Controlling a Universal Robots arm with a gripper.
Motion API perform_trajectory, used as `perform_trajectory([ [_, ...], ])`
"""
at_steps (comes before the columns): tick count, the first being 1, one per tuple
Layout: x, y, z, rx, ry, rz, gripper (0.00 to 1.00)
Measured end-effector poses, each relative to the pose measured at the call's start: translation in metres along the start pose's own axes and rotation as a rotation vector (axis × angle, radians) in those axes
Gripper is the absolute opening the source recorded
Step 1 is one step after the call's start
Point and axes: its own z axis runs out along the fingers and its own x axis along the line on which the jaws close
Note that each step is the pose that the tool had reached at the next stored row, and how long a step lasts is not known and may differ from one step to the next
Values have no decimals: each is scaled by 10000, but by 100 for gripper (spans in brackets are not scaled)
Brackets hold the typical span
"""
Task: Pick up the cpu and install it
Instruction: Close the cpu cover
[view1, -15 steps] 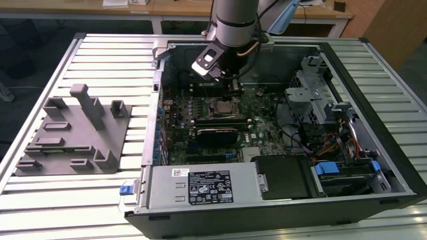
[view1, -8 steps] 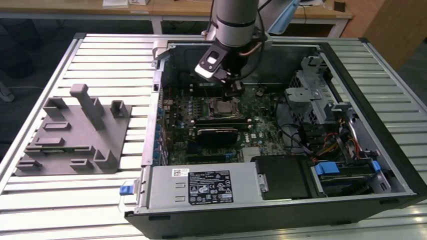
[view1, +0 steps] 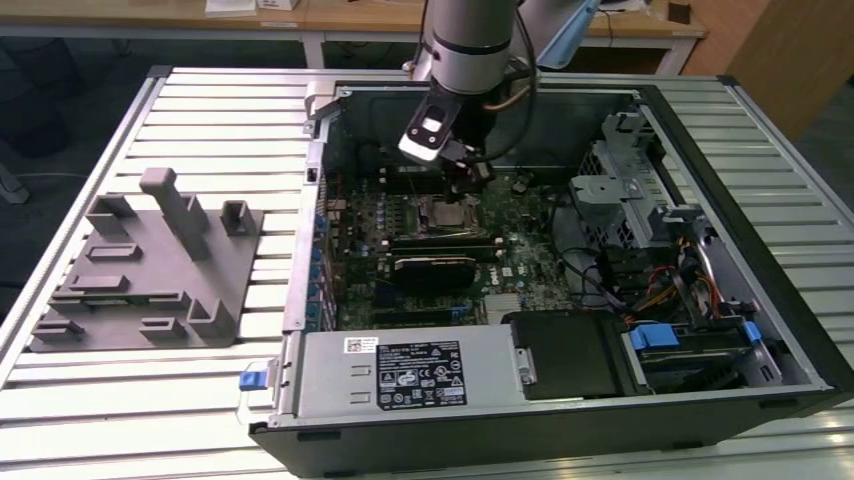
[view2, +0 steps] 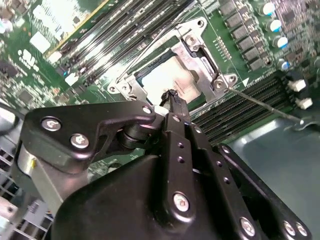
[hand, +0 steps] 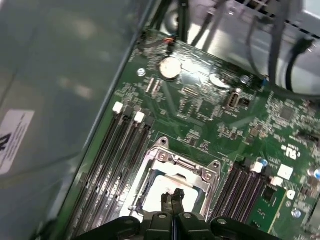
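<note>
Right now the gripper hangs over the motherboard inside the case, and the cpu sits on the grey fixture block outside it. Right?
One thing is off: the cpu is not on the grey fixture block. Both wrist views show it lying in the socket frame on the motherboard. The gripper does hang over that board, inside the case.

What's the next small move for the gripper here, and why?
Probably a short lift straight up, as a judgement. In the first wrist view the cpu already lies flat inside the socket frame, and the gripper, fingertips closed together and holding nothing, sits right over it. Whether the tips touch the cpu, I cannot tell.
</note>
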Motion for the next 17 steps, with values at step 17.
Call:
perform_trajectory([
  [17, 0, 0, 5, -53, 18, -3089, 11],
])
